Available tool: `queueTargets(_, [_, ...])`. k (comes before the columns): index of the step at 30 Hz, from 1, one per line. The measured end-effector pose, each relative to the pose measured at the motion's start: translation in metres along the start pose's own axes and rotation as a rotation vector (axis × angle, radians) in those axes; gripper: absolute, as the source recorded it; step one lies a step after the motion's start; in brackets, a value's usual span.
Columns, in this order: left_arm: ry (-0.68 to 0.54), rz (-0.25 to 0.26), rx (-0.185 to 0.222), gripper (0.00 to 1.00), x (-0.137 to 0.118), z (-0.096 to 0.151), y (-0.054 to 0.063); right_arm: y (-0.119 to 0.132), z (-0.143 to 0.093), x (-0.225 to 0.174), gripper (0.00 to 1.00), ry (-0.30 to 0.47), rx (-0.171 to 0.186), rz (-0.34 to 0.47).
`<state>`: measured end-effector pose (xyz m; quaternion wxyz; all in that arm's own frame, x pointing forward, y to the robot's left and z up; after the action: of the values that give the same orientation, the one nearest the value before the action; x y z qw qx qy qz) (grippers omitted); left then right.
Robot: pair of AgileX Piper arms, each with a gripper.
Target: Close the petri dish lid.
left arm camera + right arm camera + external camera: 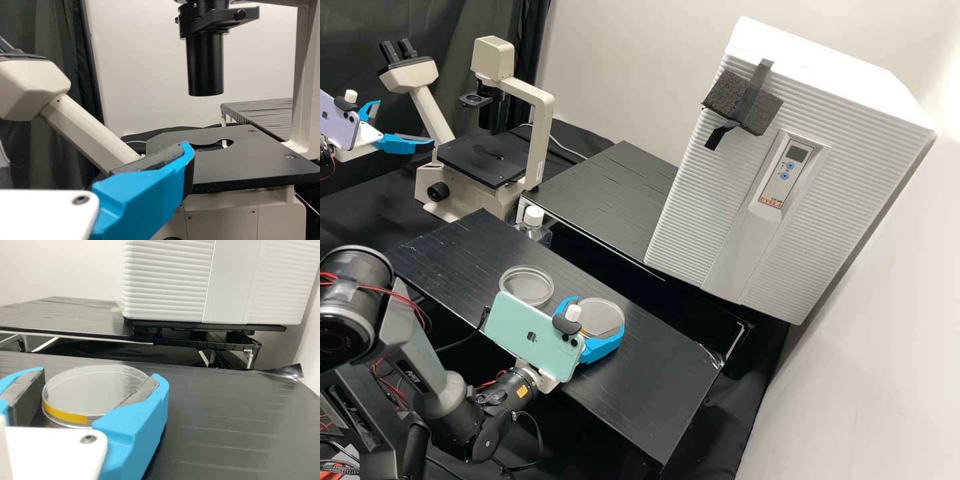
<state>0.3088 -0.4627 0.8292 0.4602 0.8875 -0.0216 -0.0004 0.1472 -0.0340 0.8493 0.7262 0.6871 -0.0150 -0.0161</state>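
jaws of the left gripper wide, a broad gap between the two blue sides in the high view. they hang at that view's left edge, near the microscope; in the left wrist view one blue jaw stands in front of the dark stage.

jaws of the right gripper closed, one to each side of the petri dish. right wrist view: dark pads close by the clear rim; whether both touch it, i cannot tell. strip of yellow tape runs along the dish's side wall. dish lies flat on the black table. lid on or off it: cannot tell.

second clear round piece, dish or lid uncertain, lies flat on the same table, just beside the first, to its left in the high view.

surroundings: mint phone mounted on the right arm, lilac phone on the left. white-capped bottle upright past the table's far edge. white cabinet on a second black table, dark foam block taped to its ribbed front, near a small control panel.
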Motion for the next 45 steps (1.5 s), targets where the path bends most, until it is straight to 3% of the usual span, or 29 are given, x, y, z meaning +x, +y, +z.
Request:
queueTargets(7, [0.0, 0.0, 0.0, 1.0, 0.0, 0.0, 0.0, 0.008, -0.003, -0.007, 0.0, -0.025, 0.044, 0.051])
queueTargets(14, [0.0, 0.0, 0.0, 1.0, 0.0, 0.0, 0.0, 0.016, -0.014, -0.016, 0.0, 0.001, 0.072, 0.11])
queueTargets(20, [0.0, 0.0, 0.0, 1.0, 0.0, 0.0, 0.0, 0.016, -0.029, -0.02, 0.0, 0.061, 0.016, 0.113])
queueTargets(31, [0.0, 0.0, 0.0, 1.0, 0.0, 0.0, 0.0, 0.0, -0.049, -0.016, 0.0, 0.201, -0.022, -0.023])
queueTargets(41, [0.0, 0.0, 0.0, 1.0, 0.0, 0.0, 0.0, -0.015, -0.077, -0.023, 0.0, 0.312, -0.126, -0.104])
queueTargets(45, [0.0, 0.0, 0.0, 1.0, 0.0, 0.0, 0.0, -0.021, -0.089, -0.033, 0.0, 0.264, -0.1, -0.1])
